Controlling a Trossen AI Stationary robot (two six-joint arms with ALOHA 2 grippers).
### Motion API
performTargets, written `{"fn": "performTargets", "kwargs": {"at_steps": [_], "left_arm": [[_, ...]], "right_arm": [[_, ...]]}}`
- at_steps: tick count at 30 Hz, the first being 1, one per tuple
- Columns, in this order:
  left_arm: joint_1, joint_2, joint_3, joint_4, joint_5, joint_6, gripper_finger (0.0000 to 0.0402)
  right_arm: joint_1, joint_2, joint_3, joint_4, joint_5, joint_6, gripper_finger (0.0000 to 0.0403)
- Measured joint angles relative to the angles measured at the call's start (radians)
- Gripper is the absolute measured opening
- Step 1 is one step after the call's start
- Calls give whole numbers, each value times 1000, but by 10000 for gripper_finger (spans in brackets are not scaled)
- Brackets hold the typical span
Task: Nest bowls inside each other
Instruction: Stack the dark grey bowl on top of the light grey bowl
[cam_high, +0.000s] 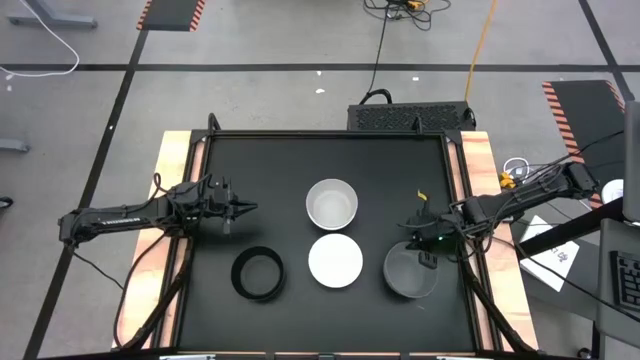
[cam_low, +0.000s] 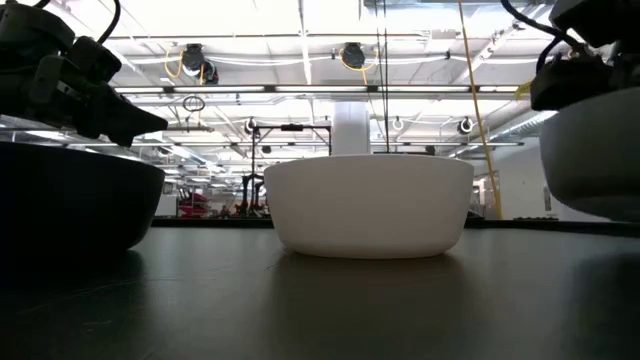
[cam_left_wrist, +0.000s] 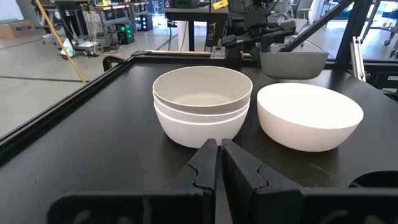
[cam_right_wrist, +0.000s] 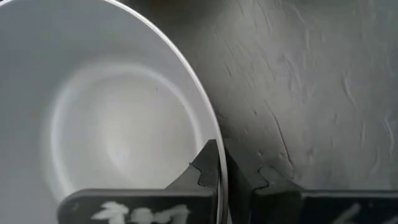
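Grey bowl (cam_high: 408, 270), apparently mouth-up, rim pinched between right gripper (cam_high: 427, 258) fingers.

light: bright overhead | glare: ceiling lamps (cam_low: 352, 55) | near foreground blurred

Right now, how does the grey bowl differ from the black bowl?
The grey bowl is pinched at its rim by the shut right gripper; the black bowl sits free, nothing touching it. Grey lies at the table's right, black at its left. Both are round, upright and alike in size.
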Motion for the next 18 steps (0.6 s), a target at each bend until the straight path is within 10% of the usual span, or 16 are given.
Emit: {"fn": "performTargets", "kwargs": {"at_steps": [18], "left_arm": [[0,0,0,0,0,9,26]], "right_arm": [[-5,0,0,211,6,-73,0]]}}
